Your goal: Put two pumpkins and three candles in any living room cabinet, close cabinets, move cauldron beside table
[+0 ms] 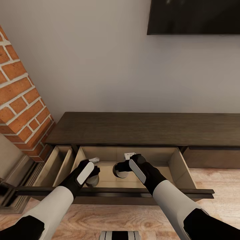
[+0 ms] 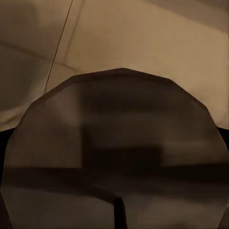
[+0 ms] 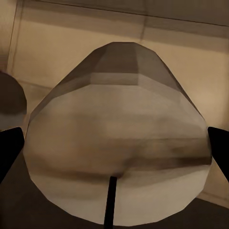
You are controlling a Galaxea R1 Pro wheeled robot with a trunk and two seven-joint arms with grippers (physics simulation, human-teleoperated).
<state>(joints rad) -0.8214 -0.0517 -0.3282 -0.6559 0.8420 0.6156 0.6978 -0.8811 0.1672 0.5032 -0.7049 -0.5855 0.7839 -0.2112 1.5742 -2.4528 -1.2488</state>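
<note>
The low dark-brown cabinet [image 1: 146, 128] stands against the wall with its wide middle drawer [image 1: 176, 166] pulled out. Both my grippers reach down into that drawer. My left gripper [image 1: 93, 170] is shut on a grey-beige candle [image 1: 93, 181] [image 2: 119, 143], held upright just over the drawer floor. My right gripper [image 1: 122, 166] is shut on a second candle [image 1: 118, 171] [image 3: 119, 152], its dark fingertips [image 3: 9, 148] pressing on both sides. In the right wrist view the left candle [image 3: 9, 100] shows beside it. The pumpkins and the cauldron are out of view.
A narrower drawer [image 1: 56, 163] also stands open at the cabinet's left end, beside a brick column [image 1: 20, 100]. A dark screen [image 1: 193, 16] hangs on the wall above. Light wooden floor [image 1: 116, 213] lies in front of the cabinet.
</note>
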